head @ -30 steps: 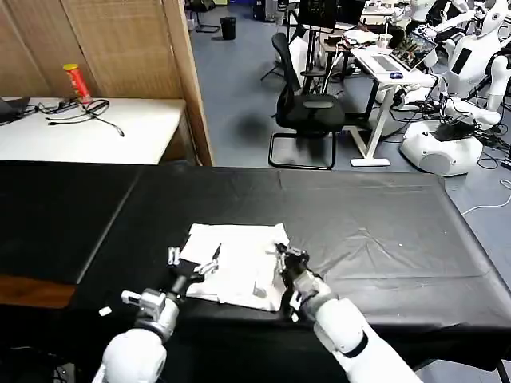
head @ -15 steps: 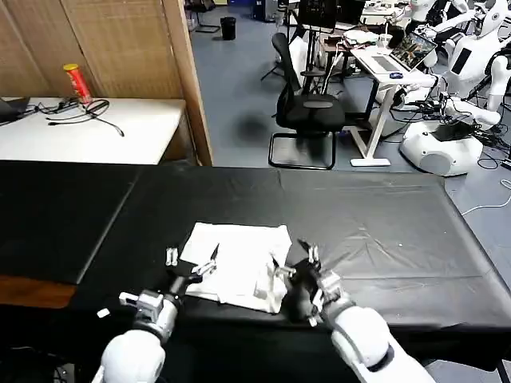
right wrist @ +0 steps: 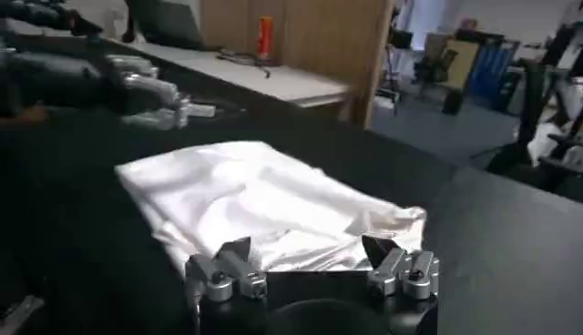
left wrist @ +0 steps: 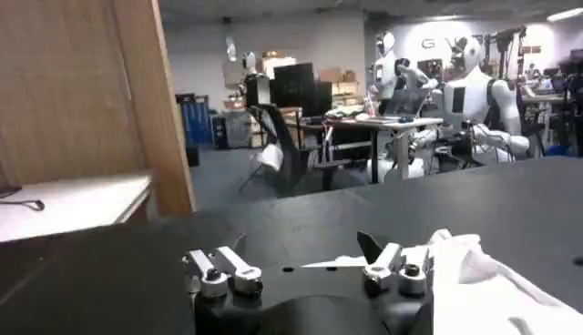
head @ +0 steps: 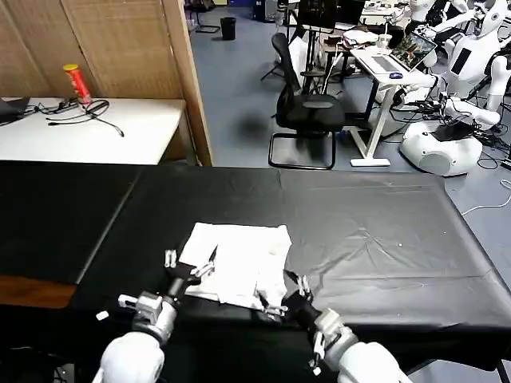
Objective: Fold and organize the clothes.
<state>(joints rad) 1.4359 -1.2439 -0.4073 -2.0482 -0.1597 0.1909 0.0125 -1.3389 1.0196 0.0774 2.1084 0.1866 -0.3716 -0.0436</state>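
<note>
The white T-shirt (head: pixel 237 260) lies folded into a rough rectangle on the black table (head: pixel 375 231), plain side up. My left gripper (head: pixel 190 263) is open at the shirt's near-left edge, its fingers empty; the shirt's edge (left wrist: pixel 474 278) lies just beside it. My right gripper (head: pixel 285 295) is open just off the shirt's near-right corner, holding nothing. From the right wrist view the folded shirt (right wrist: pixel 264 200) lies right ahead of that gripper (right wrist: pixel 305 255), with the left gripper (right wrist: pixel 150 96) beyond it.
Black cloth covers the table, with bare room to the right and behind the shirt. A white side table (head: pixel 88 128) with cables and a red can (head: pixel 77 82) stands at the back left. An office chair (head: pixel 307 108) and other robots stand beyond.
My right gripper has let go of the shirt's right edge and drawn back toward the table's near edge. The left gripper has barely moved.
</note>
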